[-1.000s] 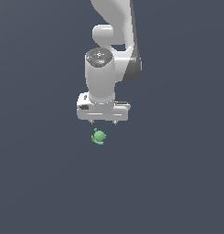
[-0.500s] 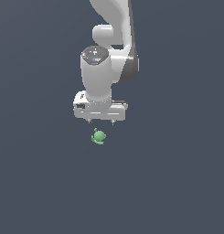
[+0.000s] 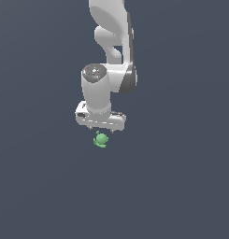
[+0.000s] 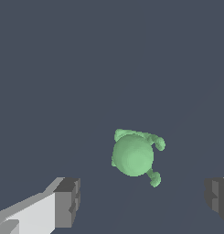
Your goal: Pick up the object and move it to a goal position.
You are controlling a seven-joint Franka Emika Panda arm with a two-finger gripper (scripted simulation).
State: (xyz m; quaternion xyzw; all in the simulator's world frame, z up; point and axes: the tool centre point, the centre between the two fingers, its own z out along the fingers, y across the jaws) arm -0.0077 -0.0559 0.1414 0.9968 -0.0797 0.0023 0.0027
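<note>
Object (image 3: 101,139) unmoved just below gripper (image 3: 101,127), which has come lower; fingers (image 4: 66,202) spread, not yet around it, grasp pending.

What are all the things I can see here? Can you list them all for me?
green object: one, matte green, a small ball with a few short knobby limbs sticking out around it, lying on the floor just below the gripper; in the wrist view it sits between the two fingers' lines but ahead of them, untouched.
floor: one, plain dark grey-blue, fills the whole background.
arm: one, white with dark joints, coming down from the top of the exterior view.
gripper: one, white with grey fingertips, open wide, pointing down above the object.
</note>
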